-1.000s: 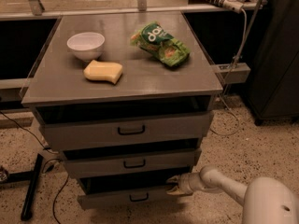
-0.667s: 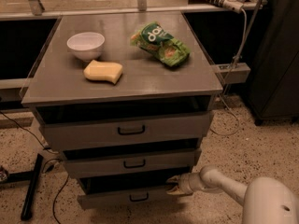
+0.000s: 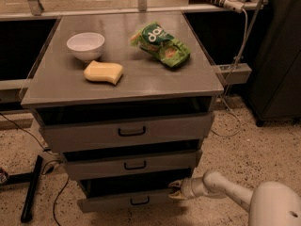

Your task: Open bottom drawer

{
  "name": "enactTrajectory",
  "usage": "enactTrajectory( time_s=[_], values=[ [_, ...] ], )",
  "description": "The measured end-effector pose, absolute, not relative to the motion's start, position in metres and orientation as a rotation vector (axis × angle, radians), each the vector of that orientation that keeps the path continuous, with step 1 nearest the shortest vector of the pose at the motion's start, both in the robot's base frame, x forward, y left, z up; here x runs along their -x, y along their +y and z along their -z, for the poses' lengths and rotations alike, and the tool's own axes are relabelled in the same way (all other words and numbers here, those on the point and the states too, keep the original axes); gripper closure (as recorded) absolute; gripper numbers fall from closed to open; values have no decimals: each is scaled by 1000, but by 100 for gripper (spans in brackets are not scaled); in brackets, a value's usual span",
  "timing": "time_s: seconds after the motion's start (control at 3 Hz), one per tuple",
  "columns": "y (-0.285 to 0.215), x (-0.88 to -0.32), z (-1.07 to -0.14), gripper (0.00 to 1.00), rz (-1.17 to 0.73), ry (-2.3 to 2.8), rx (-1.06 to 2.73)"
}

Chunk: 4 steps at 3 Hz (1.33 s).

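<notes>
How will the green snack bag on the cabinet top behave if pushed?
The green snack bag looks puffy and crinkled, so probably light and floppy; lying flat, it would likely slide, not roll. The end effector is below, at the right end of the bottom drawer.

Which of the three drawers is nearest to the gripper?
The bottom drawer, with the smallest front and handle; the gripper is at its upper right edge.

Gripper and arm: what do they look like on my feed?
The gripper, at the right end of the bottom drawer, is small and tan with darker patches. The arm is a smooth off-white tube with a ringed collar, widening into a bulbous shell. No cables or markings show.
</notes>
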<state>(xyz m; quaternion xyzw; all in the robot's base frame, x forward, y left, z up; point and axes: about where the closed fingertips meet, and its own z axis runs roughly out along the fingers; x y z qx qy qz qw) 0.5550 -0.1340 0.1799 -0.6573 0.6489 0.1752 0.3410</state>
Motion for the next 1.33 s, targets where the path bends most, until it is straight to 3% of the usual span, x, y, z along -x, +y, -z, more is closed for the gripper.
enactTrajectory(
  time_s=[0.33,0.67,1.33],
  values=[
    [-139,-510,-185,37,-505,1637,1711],
    [-166,-450,-185,61,-535,1625,1652],
    [-170,-442,-194,100,-538,1625,1641]
  ],
)
